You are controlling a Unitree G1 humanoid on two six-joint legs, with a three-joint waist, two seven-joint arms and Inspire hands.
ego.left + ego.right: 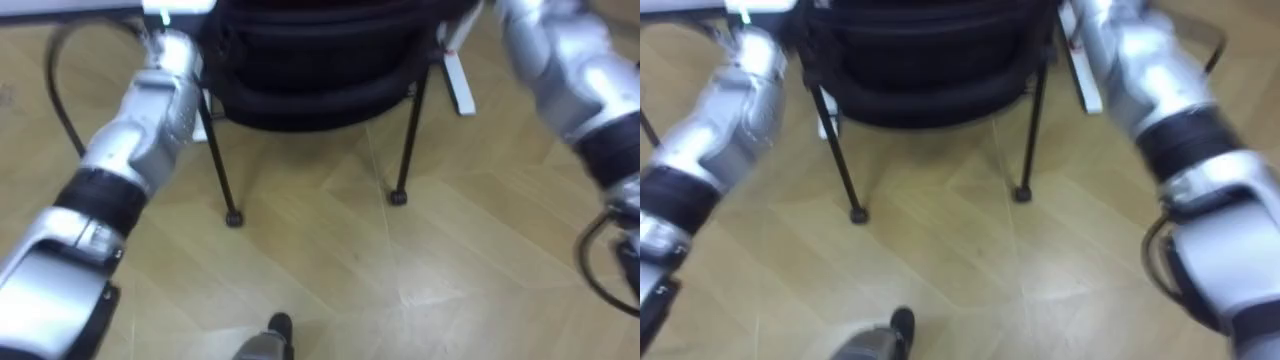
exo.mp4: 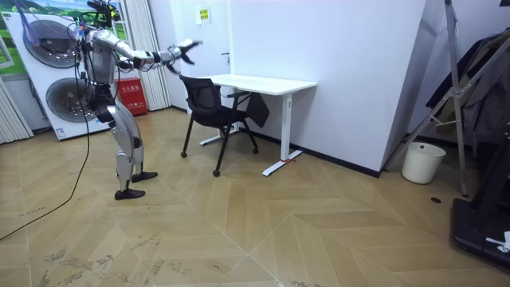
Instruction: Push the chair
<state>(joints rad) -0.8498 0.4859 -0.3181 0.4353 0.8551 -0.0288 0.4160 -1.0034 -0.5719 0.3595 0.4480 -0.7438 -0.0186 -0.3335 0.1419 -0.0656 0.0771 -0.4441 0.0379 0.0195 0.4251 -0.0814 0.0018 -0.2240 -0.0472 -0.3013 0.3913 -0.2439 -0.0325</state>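
A black chair (image 1: 310, 70) with thin black legs stands straight in front of me on the wooden floor. Its seat is tucked toward a white desk (image 2: 263, 84). In the room view I stand upright behind the chair (image 2: 213, 108) with both arms stretched forward. My left forearm (image 1: 150, 110) reaches up past the chair's left side and my right forearm (image 1: 560, 60) past its right side. The room view shows my right hand (image 2: 186, 48) just above and behind the top of the backrest, with my left hand hidden close behind it. Contact with the backrest cannot be made out.
The desk's white foot (image 1: 458, 85) lies on the floor by the chair's right rear leg (image 1: 398, 197). Stacked washing machines (image 2: 48, 72) and a red box (image 2: 131, 96) stand behind me. A white bucket (image 2: 420, 162) sits by the far wall. Open wooden floor surrounds me.
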